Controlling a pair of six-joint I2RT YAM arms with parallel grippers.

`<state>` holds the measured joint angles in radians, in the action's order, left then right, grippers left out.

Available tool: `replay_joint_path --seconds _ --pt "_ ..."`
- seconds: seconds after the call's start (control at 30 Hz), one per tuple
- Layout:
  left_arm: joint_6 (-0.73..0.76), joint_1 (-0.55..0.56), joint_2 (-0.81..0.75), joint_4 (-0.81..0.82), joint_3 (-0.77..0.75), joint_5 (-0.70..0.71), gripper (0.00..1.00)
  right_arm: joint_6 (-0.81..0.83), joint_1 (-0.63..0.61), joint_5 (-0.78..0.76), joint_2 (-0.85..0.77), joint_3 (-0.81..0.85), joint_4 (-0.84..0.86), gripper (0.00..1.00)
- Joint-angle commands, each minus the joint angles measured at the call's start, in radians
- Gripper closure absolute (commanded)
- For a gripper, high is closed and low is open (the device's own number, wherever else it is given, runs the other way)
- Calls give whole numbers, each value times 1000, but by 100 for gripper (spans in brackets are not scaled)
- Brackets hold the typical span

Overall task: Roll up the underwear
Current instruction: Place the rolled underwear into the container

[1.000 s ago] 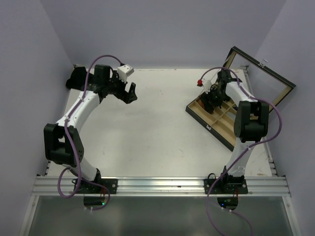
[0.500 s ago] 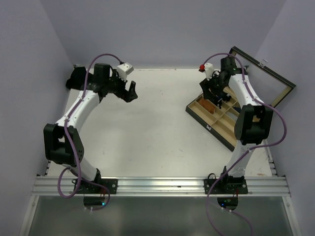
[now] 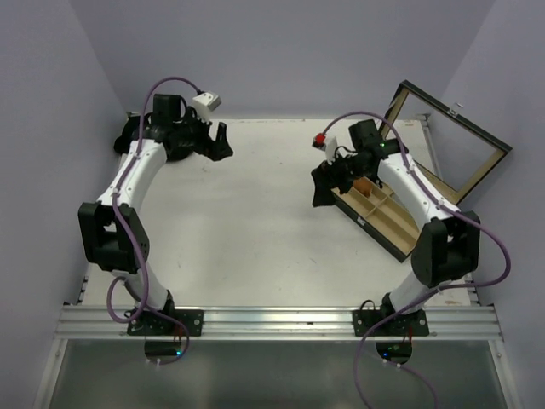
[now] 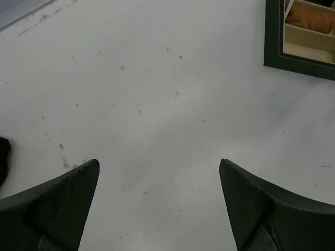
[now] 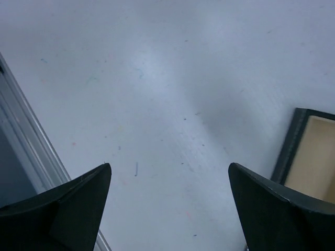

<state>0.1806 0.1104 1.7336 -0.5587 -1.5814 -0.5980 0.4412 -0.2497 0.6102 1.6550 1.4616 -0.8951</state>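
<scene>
A rust-orange underwear (image 3: 364, 185) lies rolled in a far compartment of the wooden box (image 3: 381, 228); the left wrist view shows the same underwear (image 4: 313, 18) inside the box (image 4: 273, 36). A dark cloth heap (image 3: 128, 136) sits at the back left corner, behind the left arm. My right gripper (image 3: 320, 188) hangs just left of the box, open and empty (image 5: 170, 165) over bare table. Near the back left, my left gripper (image 3: 218, 146) is also open, with only table between its fingers (image 4: 159, 161).
The box's glass lid (image 3: 451, 136) stands propped open toward the back right. One box corner (image 5: 289, 147) shows at the right of the right wrist view. A metal rail (image 5: 31, 141) runs along the table edge. A dark scrap (image 4: 2, 157) touches the left wrist view's edge.
My right gripper rose out of the box, swung left over the table and opened wider, leaving the rust-orange underwear in its compartment. The left arm drew back slightly.
</scene>
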Motion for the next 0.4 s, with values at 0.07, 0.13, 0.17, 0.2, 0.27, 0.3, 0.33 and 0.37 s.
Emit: replay_joint_path --seconds 0.07,0.13,0.17,0.2,0.27,0.3,0.33,0.37 --pt "49 -28 -146 -88 151 33 0 -65 -48 83 -126 -171 42 1" --pt "83 -28 -181 -96 191 62 0 -65 -63 79 -165 -234 57 1" --pt "88 -28 -199 -96 210 90 0 -61 -68 56 -175 -250 64 1" --pt "98 -28 -233 -92 248 101 0 -56 -74 50 -193 -260 68 1" --pt "96 -28 -262 -80 273 107 0 -52 -76 34 -201 -268 67 1" --pt "83 -28 -273 -78 279 109 0 -45 -76 31 -201 -268 65 1" --pt "76 -28 -273 -81 278 109 0 -39 -76 28 -198 -264 59 1" --pt "68 -28 -275 -81 278 112 0 -32 -76 20 -198 -264 58 1"
